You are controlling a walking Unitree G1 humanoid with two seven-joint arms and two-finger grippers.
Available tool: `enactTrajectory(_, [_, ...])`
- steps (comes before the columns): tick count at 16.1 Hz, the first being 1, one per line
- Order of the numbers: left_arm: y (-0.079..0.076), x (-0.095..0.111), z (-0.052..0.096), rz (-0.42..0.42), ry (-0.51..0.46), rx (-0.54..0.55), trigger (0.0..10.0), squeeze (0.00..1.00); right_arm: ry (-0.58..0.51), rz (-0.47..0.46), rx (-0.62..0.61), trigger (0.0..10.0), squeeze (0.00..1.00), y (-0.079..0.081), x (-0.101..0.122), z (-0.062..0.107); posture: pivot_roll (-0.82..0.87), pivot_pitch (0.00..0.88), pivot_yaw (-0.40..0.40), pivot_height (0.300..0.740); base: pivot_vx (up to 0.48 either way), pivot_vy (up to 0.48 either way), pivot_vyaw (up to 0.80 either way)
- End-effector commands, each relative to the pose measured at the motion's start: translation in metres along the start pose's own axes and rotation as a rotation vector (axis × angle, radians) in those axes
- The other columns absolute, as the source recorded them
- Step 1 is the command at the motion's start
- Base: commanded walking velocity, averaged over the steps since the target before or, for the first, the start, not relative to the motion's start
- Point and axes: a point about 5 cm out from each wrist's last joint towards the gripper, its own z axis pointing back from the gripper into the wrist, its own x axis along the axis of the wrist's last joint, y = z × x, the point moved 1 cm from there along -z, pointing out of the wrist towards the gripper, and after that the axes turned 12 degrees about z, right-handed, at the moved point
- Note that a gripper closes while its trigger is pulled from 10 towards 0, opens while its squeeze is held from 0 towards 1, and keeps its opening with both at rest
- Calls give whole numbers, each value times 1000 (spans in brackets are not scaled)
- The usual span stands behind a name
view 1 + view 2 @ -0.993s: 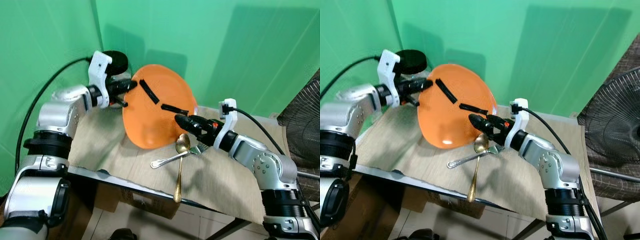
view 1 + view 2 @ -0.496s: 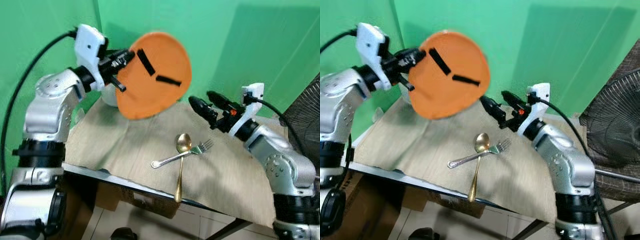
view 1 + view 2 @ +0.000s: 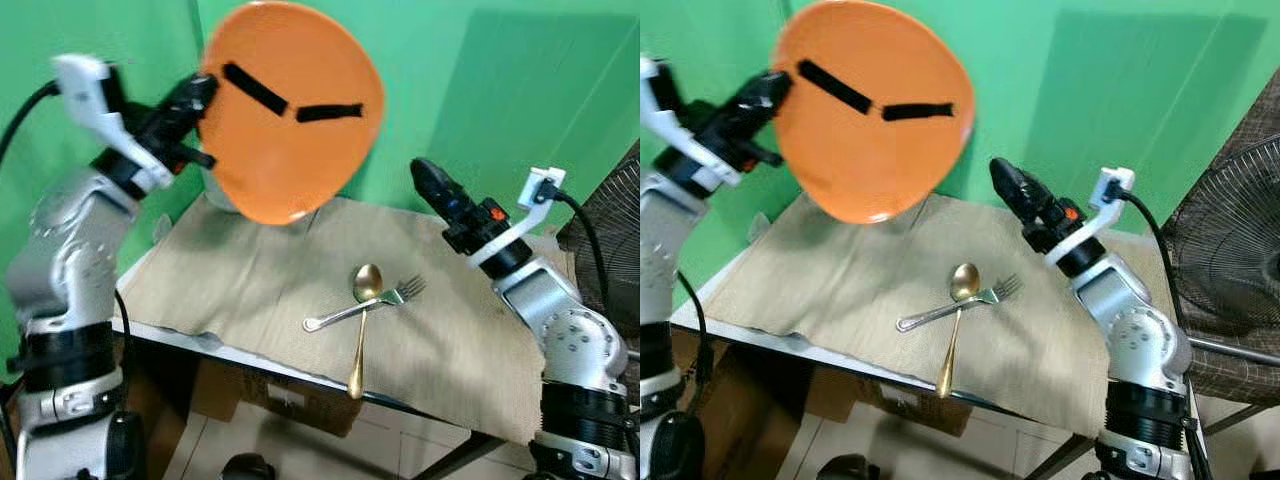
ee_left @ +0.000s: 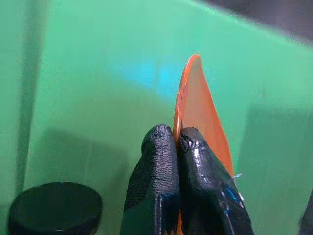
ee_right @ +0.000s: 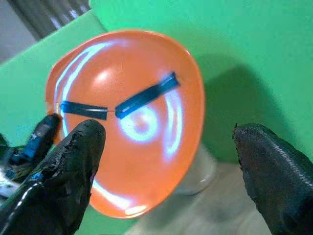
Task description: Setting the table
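Plate: the orange plate (image 3: 290, 110) is up in the air above the far left part of the table, around 11 o'clock in the head views, tilted so its inner face points toward the camera, two black tape strips (image 3: 292, 100) across it
Left gripper: the left gripper (image 3: 195, 100) pinches the plate's rim at the plate's 9 o'clock edge, fingers (image 4: 161, 161) clenched tight on the thin orange edge in the left wrist view
Right gripper: the right gripper (image 3: 1008, 182) is raised at about 3 o'clock of the plate, well apart from it, holding nothing; its two black fingers (image 5: 73, 156) are spread wide in the right wrist view with the plate showing between them
Table: the table (image 3: 480, 350) has a beige cloth on it, front edge running toward 5 o'clock
Spoon: a gold spoon (image 3: 362, 320) lies near the middle of the cloth, bowl at 12 o'clock, handle pointing to 6 and hanging past the front edge
Fork: a silver fork (image 3: 362, 306) crosses the spoon just under its bowl, tines toward 2 o'clock, touching it
Black lid: a round black lid (image 4: 54, 208) sits low beside the left gripper in the left wrist view
Fan: a dark fan (image 3: 1230, 250) stands at the 3 o'clock edge
Backdrop: green wall (image 3: 500, 90) behind everything
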Motion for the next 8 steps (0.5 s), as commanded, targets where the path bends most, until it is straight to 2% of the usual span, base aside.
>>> enactTrajectory(1, [-10, 13, 1, 82, -87, -53, 0, 0, 28, -58, 43, 10000, 1000, 4, -5, -3, 186, 0, -67, 740, 0, 0, 0])
enactTrajectory(2, [-10, 13, 4, 177, -127, -57, 0, 0, 52, -82, 64, 10000, 1000, 7, -11, -5, 188, 0, -69, 740, 0, 0, 0])
enactTrajectory(3, [-9, 10, 7, 256, -137, -68, 0, 0, 53, -122, 126, 10000, 0, 16, -14, -8, 186, 0, -68, 740, 0, 0, 0])
enactTrajectory(4, [-8, 3, 10, 302, -126, -72, 0, 0, 37, -179, 194, 10000, 0, 26, -14, -10, 185, 0, -70, 740, 0, 0, 0])
enactTrajectory(5, [-8, -2, 12, 338, -113, -76, 0, 0, 45, -192, 227, 10000, 0, 31, -16, -11, 184, 0, -70, 740, 0, 0, 0])
enactTrajectory(6, [-9, -4, 12, 352, -103, -82, 0, 0, 50, -190, 238, 10000, 0, 33, -17, -11, 185, 0, -71, 740, 0, 0, 0])
enactTrajectory(8, [-7, -17, 13, 373, -50, -70, 0, 0, -23, -265, 315, 10000, 0, 42, -8, -11, 188, 0, -70, 740, 0, 0, 0])
